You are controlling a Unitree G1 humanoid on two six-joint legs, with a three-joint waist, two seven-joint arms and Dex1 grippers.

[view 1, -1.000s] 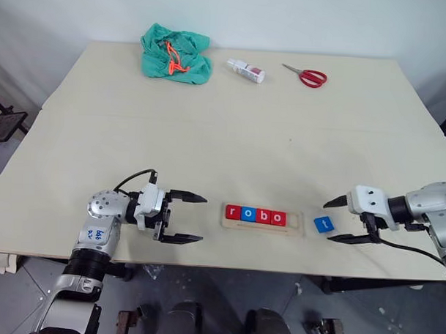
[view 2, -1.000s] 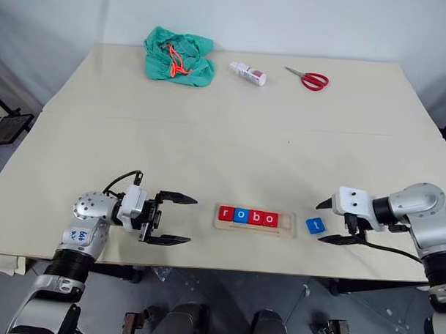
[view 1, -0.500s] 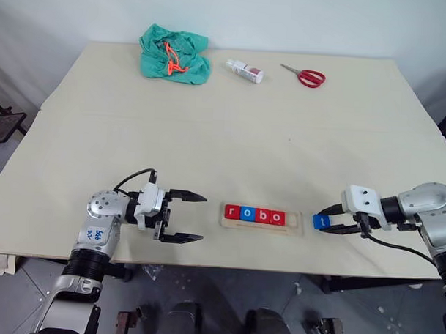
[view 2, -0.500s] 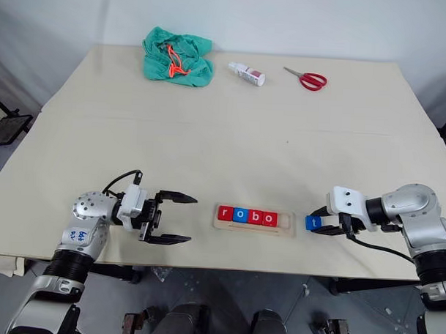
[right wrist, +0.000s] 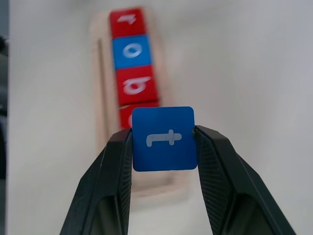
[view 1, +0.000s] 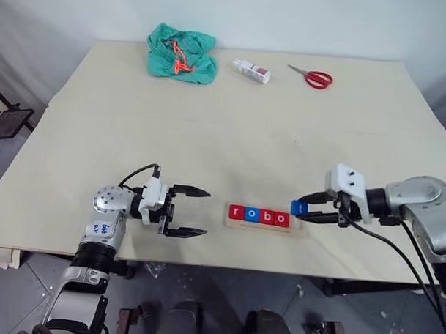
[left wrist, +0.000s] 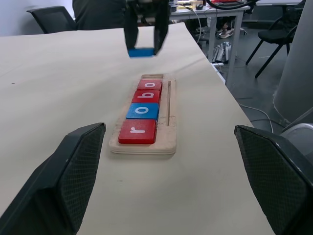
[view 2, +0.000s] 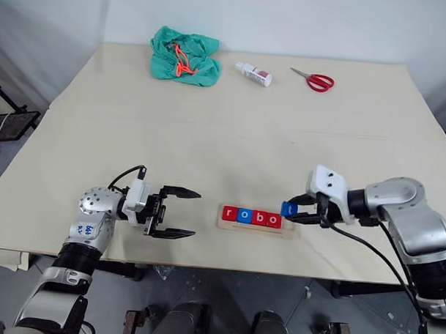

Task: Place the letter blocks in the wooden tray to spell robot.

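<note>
We see the tray (view 1: 265, 217) lying near the front edge of the table (view 1: 224, 130), and we use it as our landmark. Four blocks sit in it side by side: a red r (view 1: 236, 212) at the tray's left end, then a blue o (view 1: 251, 214), a red b (view 1: 265, 216) and a red o (view 1: 280, 219). The slot at the tray's right end is bare wood. Just above that right end, the right gripper (view 1: 303, 209) pinches the blue t block (right wrist: 164, 138) by two opposite edges, one black finger on each side, and the block is clear of the tray and the table; in the right wrist view the white t faces the camera, with the row of four blocks behind it. To the left of the tray, well apart from it, the left gripper (view 1: 196, 211) points level toward the tray with its two fingers (left wrist: 73, 176) spread wide and nothing between them. Far behind the tray, along the table's back edge, we see a crumpled green cloth (view 1: 180, 52) with an orange cord, a small white bottle (view 1: 251, 70) lying on its side, and red scissors (view 1: 312, 77).
</note>
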